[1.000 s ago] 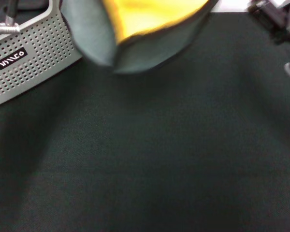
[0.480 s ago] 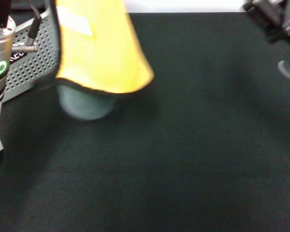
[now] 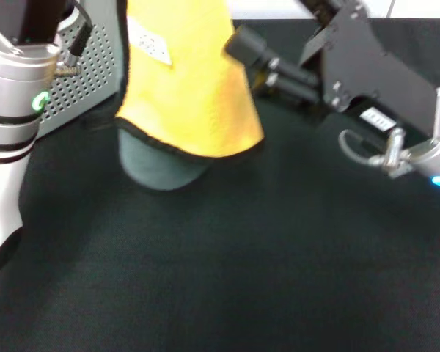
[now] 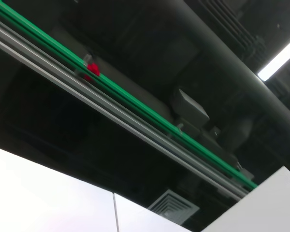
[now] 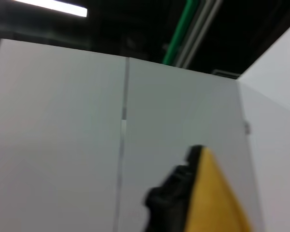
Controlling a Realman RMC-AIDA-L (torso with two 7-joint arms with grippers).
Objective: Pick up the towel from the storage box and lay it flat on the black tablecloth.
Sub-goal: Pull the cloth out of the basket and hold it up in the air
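The fuzzy square towel, yellow on the shown face and grey-green on the other with a thin black hem, hangs in the air over the far left part of the wide matte black tablecloth. It is already clear of the light-grey perforated storage box, which stands at the far left corner of the tablecloth. The top of the towel runs out of the head view, so its hold from above is not visible; the left hand is out of view, and only the silver left arm with its green light shows beside the box.

The black right hand reaches in from the far right and meets the towel's right edge. In the right wrist view a black finger lies against the yellow cloth, with the hand still open. Judged from this, the right hand does not yet hold the towel.

The towel's long axis is vertical, and its lower hem curls just above the tablecloth.
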